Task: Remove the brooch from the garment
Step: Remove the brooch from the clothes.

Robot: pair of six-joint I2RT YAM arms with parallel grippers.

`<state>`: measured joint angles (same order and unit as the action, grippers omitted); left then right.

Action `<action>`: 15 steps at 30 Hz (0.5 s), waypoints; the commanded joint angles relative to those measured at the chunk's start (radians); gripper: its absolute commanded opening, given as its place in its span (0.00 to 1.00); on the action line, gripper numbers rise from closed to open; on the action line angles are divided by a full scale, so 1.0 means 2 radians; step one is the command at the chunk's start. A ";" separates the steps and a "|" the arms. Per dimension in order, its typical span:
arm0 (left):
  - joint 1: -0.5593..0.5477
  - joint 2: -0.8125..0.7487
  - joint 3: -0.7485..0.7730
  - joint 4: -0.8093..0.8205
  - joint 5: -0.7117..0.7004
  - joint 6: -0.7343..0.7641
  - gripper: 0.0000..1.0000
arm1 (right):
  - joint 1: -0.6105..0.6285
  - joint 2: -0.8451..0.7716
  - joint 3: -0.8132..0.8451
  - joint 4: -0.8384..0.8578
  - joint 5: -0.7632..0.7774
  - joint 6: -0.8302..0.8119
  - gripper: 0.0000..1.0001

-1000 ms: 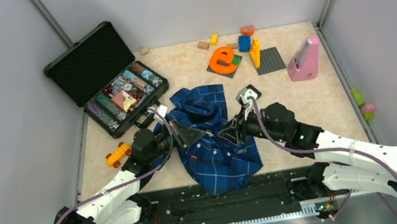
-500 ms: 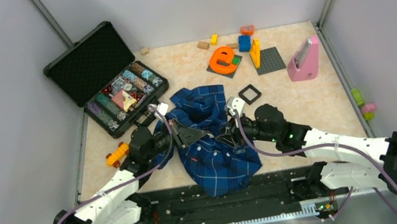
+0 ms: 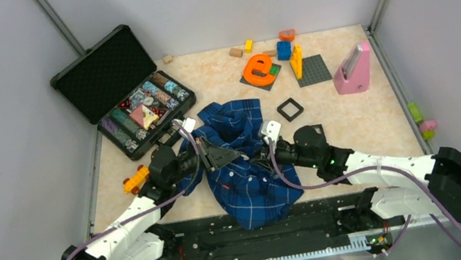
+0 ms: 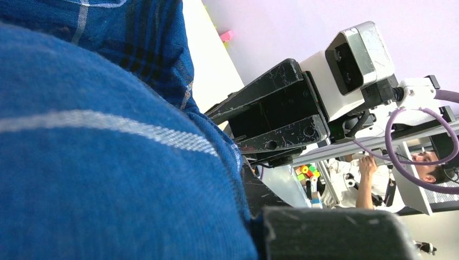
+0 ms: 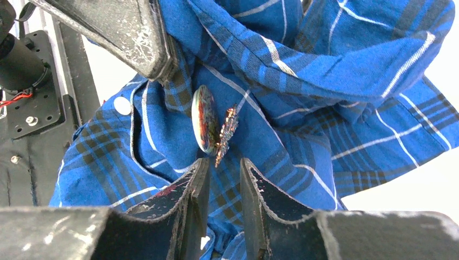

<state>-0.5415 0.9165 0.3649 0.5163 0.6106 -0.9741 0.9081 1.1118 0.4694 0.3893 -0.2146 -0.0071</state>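
Right hand (image 5: pixel 222 161) has come down and narrowed; its jaws now leave a slim gap just short of the brooch (image 5: pixel 204 119), which is still pinned to the plaid shirt (image 5: pixel 325 81) and not yet gripped. Left hand (image 3: pixel 223 154), closed, pinches cloth just beside it, ready for the pull.

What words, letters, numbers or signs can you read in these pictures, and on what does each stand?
"e": the orange letter-shaped block itself forms it.
Too small to read: the small red tag on the dark blue plaid shirt.
Nothing else is legible.
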 commanded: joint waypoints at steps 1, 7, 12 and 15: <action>0.003 -0.008 0.024 0.029 0.010 -0.003 0.00 | 0.007 0.018 0.007 0.052 -0.030 -0.023 0.29; 0.003 -0.007 0.024 0.029 0.010 -0.004 0.00 | 0.006 0.042 0.016 0.049 -0.058 -0.024 0.28; 0.002 -0.010 0.022 0.029 0.011 -0.007 0.00 | 0.006 0.052 0.006 0.076 -0.049 -0.022 0.23; 0.002 -0.011 0.020 0.031 0.013 -0.010 0.00 | 0.007 0.058 0.005 0.095 -0.049 -0.018 0.23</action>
<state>-0.5381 0.9165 0.3649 0.5152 0.6132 -0.9901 0.9081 1.2156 0.4698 0.4751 -0.2943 -0.0345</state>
